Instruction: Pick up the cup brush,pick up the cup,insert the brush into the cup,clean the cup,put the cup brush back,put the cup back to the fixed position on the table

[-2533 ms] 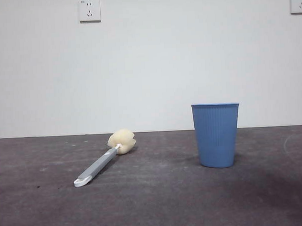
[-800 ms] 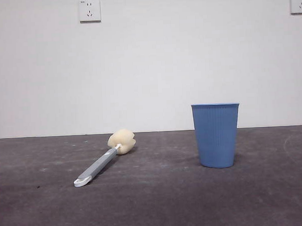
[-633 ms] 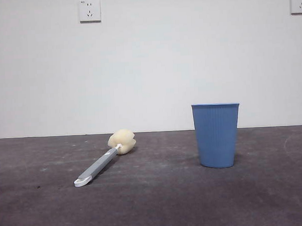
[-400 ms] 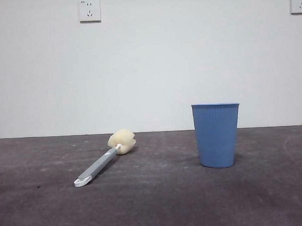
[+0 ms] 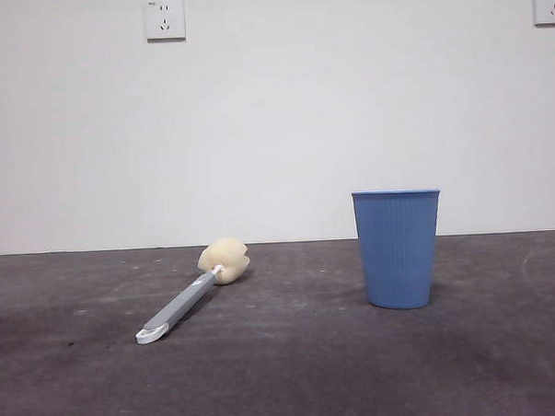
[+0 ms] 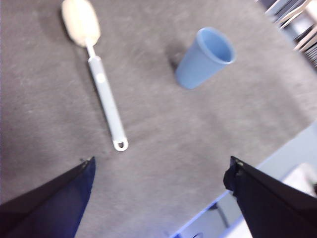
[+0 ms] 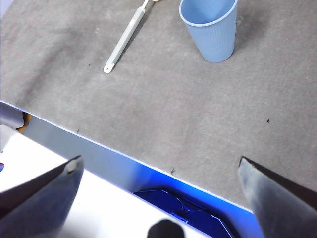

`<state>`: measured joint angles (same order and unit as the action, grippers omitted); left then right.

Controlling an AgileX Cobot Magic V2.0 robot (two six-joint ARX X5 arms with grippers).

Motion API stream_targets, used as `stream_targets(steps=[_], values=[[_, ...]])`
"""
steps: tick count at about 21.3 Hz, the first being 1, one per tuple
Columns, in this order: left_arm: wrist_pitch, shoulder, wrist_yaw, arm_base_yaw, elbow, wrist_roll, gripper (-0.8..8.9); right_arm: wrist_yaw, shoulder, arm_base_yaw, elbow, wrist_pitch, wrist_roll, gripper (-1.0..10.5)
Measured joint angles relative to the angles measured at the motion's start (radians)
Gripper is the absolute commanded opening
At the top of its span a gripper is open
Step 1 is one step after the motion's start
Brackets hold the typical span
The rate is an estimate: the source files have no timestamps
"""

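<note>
The left gripper (image 6: 161,173), jaws spread wide, hangs high above the brush (image 6: 101,84), which lies flat on the table (image 5: 294,373). Risk: the slim handle may roll or slip from a pinch made off its centre. The right gripper (image 7: 158,171), also spread, hangs well short of the upright cup (image 7: 212,29). Risk: a skewed approach may tip the light cup.

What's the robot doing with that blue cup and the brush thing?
Nothing is being held yet. The cup brush lies flat on the table, and the cup stands upright beside it, not touching it. The left gripper hangs open above the table with the brush and cup in its sight. The right gripper is open too, up over the table's near edge. The cleaning job hasn't started.
</note>
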<state>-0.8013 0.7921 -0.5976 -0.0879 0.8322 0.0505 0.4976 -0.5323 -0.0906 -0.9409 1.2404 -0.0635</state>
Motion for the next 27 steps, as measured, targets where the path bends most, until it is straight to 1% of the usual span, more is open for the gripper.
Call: stream_targets(steps=[7, 10, 13, 17, 20, 23, 26, 27], values=[[0.191, 0.209, 0.251, -0.234, 0.0, 0.074, 4.45, 0.0, -0.016, 0.0, 0.0, 0.0, 0.0, 5.4], [0.313, 0.356, 0.408, -0.361, 0.004, 0.129, 4.44, 0.0, -0.023, 0.0, 0.0, 0.0, 0.001, 5.4], [0.404, 0.497, 0.526, -0.43, 0.006, 0.174, 4.39, 0.0, -0.024, 0.0, 0.0, 0.0, 0.001, 5.4], [0.511, 0.663, 0.583, -0.467, 0.006, 0.206, 4.39, 0.0, -0.025, 0.0, 0.0, 0.0, 0.003, 5.4], [0.549, 0.757, 0.621, -0.48, 0.006, 0.212, 4.39, 0.0, -0.028, -0.001, 0.0, 0.0, 0.004, 5.4], [0.553, 0.817, 0.653, -0.481, 0.006, 0.221, 4.39, 0.0, -0.029, -0.001, 0.0, 0.0, 0.004, 5.4], [0.557, 0.828, 0.69, -0.483, 0.006, 0.229, 4.32, 0.0, -0.029, -0.001, 0.0, 0.0, 0.004, 5.4], [0.557, 0.828, 0.696, -0.485, 0.006, 0.231, 3.68, 0.0, -0.029, -0.001, 0.0, 0.0, 0.004, 5.4]])
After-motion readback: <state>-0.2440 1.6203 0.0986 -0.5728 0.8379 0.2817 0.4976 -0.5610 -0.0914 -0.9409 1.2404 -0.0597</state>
